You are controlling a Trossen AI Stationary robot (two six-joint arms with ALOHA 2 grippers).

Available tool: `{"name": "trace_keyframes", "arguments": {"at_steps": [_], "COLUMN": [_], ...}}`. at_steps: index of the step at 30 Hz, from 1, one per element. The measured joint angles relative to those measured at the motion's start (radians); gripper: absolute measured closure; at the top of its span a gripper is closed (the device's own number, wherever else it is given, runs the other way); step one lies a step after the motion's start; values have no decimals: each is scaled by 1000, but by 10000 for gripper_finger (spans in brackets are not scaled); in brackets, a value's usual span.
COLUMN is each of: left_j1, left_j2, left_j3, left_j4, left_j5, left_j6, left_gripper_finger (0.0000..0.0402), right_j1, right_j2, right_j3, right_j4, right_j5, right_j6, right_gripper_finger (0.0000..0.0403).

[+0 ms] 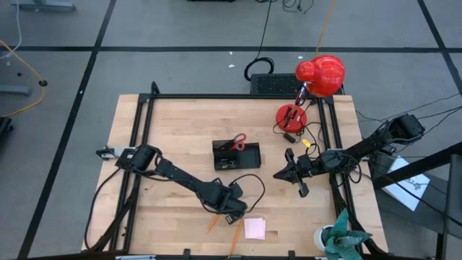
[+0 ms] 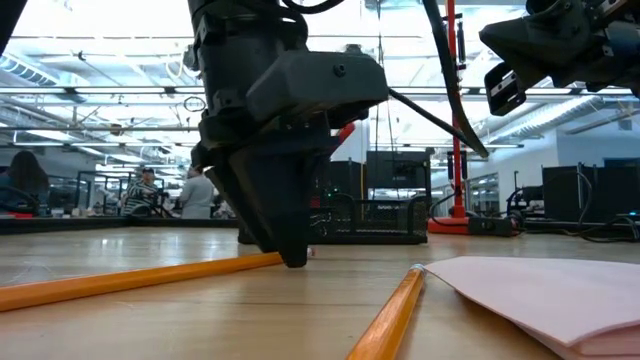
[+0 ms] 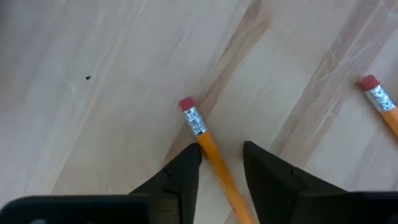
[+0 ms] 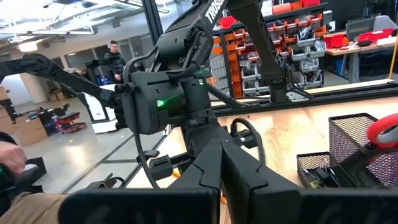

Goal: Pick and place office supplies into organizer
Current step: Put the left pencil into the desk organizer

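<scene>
My left gripper (image 1: 232,209) (image 3: 222,149) points down at the table's near middle, open. Its fingers stand on either side of an orange pencil (image 3: 214,163) (image 1: 211,222) (image 2: 130,278), just behind the pink eraser end (image 3: 186,104). A second orange pencil (image 1: 236,235) (image 3: 382,106) (image 2: 390,315) lies flat nearby, beside the pale pink sticky-note pad (image 1: 254,228) (image 2: 540,290). The black mesh organizer (image 1: 249,160) (image 4: 351,149) sits mid-table with red-handled scissors (image 1: 238,141) standing in its taller section. My right gripper (image 1: 280,173) (image 4: 221,152) hovers shut to the organizer's right. My left gripper comes from above with its fingers across the pencil, near the metal band below the eraser (image 3: 198,124). One fingertip (image 3: 189,163) stands right against the pencil's side, and whether it touches I cannot tell. The pencil lies flat on the table.
A red lamp (image 1: 321,74) with a round base (image 1: 291,115) stands at the far right corner. A green plant-like object (image 1: 339,238) sits at the near right corner. Black frame rails (image 1: 141,144) run along the table's left and right sides. People show in the room behind.
</scene>
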Motion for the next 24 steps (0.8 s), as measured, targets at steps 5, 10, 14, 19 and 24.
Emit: {"name": "trace_keyframes", "arguments": {"at_steps": [5, 10, 14, 19, 24], "left_j1": [-2, -2, -3, -18, -35], "left_j2": [4, 4, 4, 4, -26], "left_j3": [0, 0, 1, 1, -10], "left_j4": [17, 27, 32, 46, 91], "left_j5": [-21, -32, -38, -92, -164], "left_j6": [31, 39, 59, 121, 183], "left_gripper_finger": [309, 354, 386, 393, 389], "right_j1": [0, 0, 0, 0, 0], "right_j2": [0, 0, 0, 0, 0], "right_j3": [0, 0, 0, 0, 0], "right_j4": [0, 0, 0, 0, -2], "right_j5": [0, 0, 0, 0, 0], "right_j6": [0, 0, 0, 0, 0], "right_gripper_finger": [403, 403, 403, 403, 403]}}
